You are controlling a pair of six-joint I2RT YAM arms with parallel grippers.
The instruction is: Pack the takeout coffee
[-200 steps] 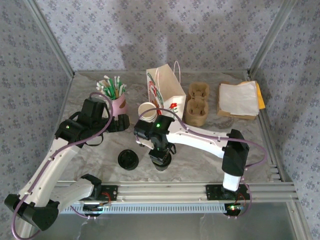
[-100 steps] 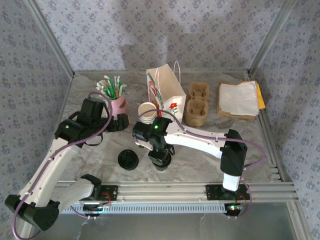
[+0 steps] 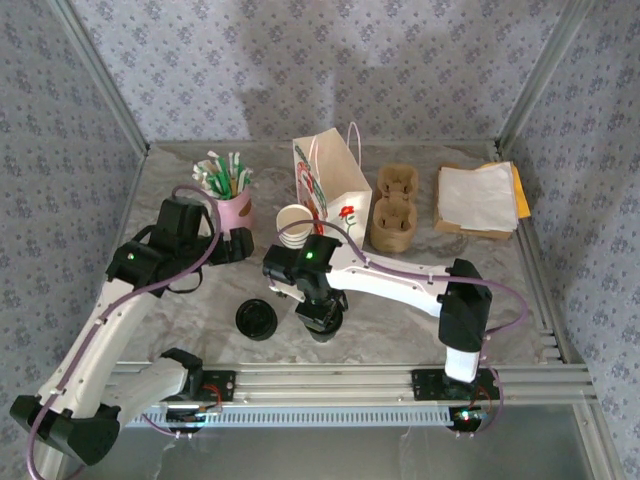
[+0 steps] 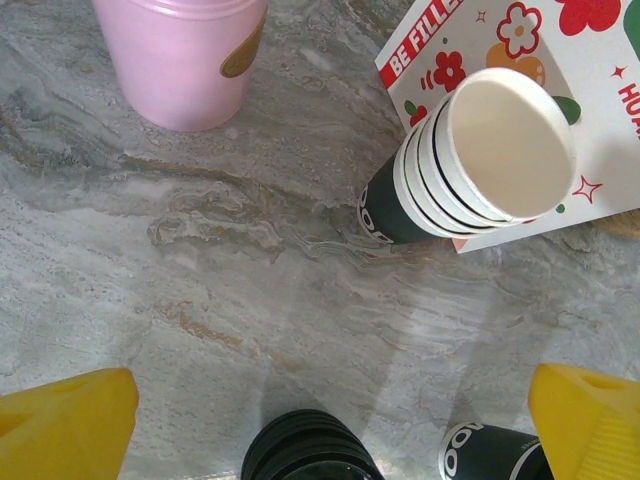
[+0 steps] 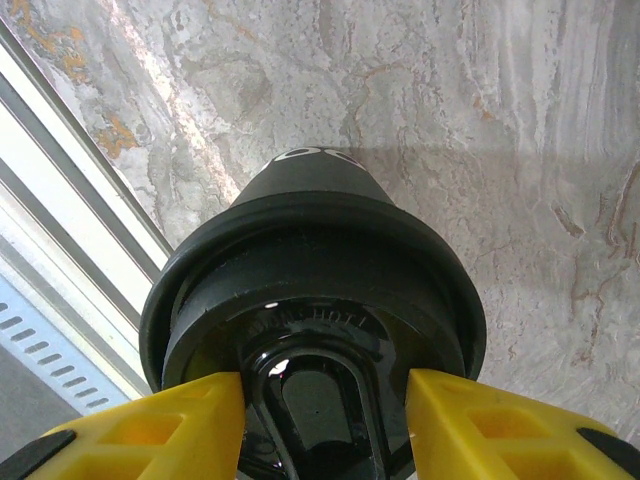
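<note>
The right arm is at the cup! The right fingers [image 5: 190, 430] are part open over the takeout coffee [image 5: 310, 200]. One yellow finger is at each side of the raised centre of its black lid [image 5: 320, 300], and the cup's dark base points down at the marbled desk [image 5: 520, 120]. That base stands on the desk.

From above, the coffee sits toward 6 o'clock on the desk, close to the near edge. It is tucked under the right fingers [image 3: 322, 318], with the arm reaching in from 3 o'clock.

At the coffee's 9 o'clock, near but apart, lies a stack of black lids [image 3: 257, 320]. At its 11 o'clock stands the stack of lidless cups [image 3: 292, 224]. Beyond that, at 12 o'clock, the printed paper bag [image 3: 330, 180] stands upright with its handles up. A brown cup carrier [image 3: 395, 210] sits at the bag's 3 o'clock, and a pile of napkins [image 3: 478, 195] lies farther out the same way.

Over on the left, the left fingers [image 3: 230, 245] hang released and spread wide, just beside the pink cup of straws [image 3: 232, 200] at the desk's 10 o'clock. The left wrist view has the two yellow fingers [image 4: 65, 430] far apart in the bottom corners. The pink cup [image 4: 185, 60] is at 11 o'clock there, and the cup stack [image 4: 480, 160] stands in front of the bag [image 4: 560, 50] at 1 o'clock. The lid stack [image 4: 310, 455] is at 6 o'clock, and the coffee's dark side [image 4: 490, 455] is at 5 o'clock.
</note>
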